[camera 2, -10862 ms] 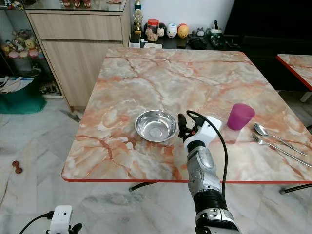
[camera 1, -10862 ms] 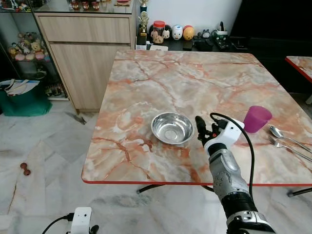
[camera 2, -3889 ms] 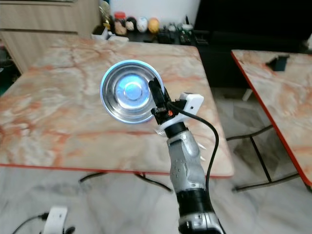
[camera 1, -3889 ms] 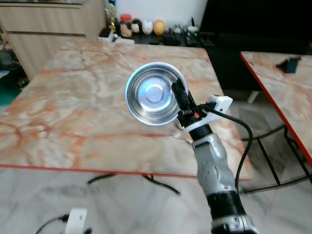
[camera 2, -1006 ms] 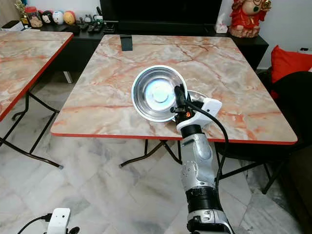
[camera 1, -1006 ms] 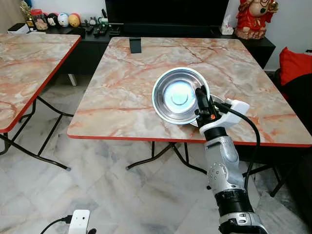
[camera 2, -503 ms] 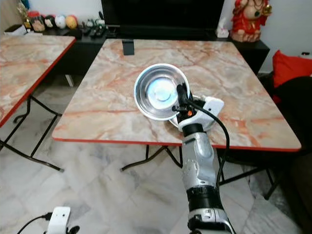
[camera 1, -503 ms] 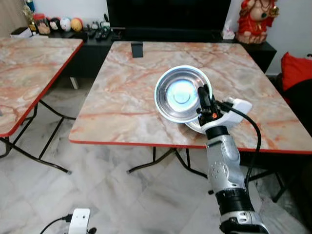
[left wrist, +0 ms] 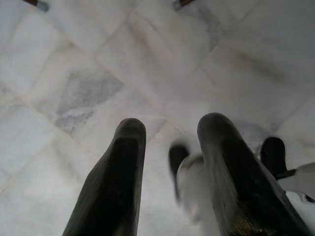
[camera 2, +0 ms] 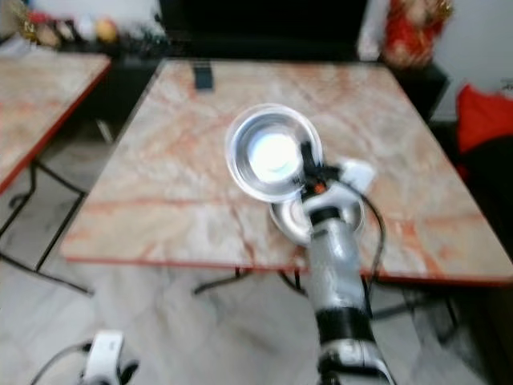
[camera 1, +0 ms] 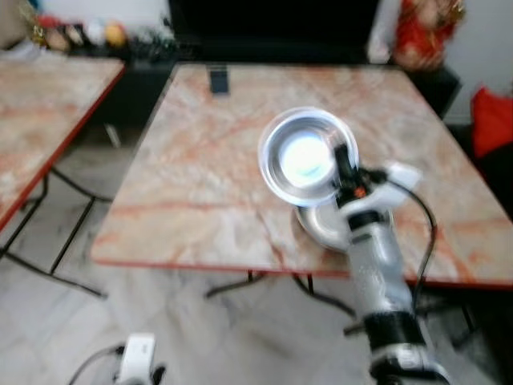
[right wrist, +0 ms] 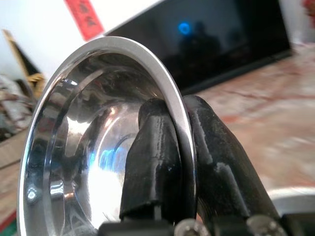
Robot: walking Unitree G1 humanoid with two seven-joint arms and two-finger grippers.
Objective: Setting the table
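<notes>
bowl (camera 1: 303, 157): steel, tilted, held above marble table (camera 1: 200, 168), over second dish (camera 2: 290, 216) near the front edge
right gripper (right wrist: 170, 147): fingers pinch bowl rim, one inside, one outside
table room: bare marble left of bowl
left gripper (left wrist: 170, 162): fingers spread, floor tiles (left wrist: 88, 64) below

Right arm is stretched forward and up, right gripper (right wrist: 178, 147) raised at the wrist, jaws clamped tight on the bowl (camera 1: 303, 156) rim. Left gripper (left wrist: 170, 162) hangs low, jaws parted, pointing down at a slant.
</notes>
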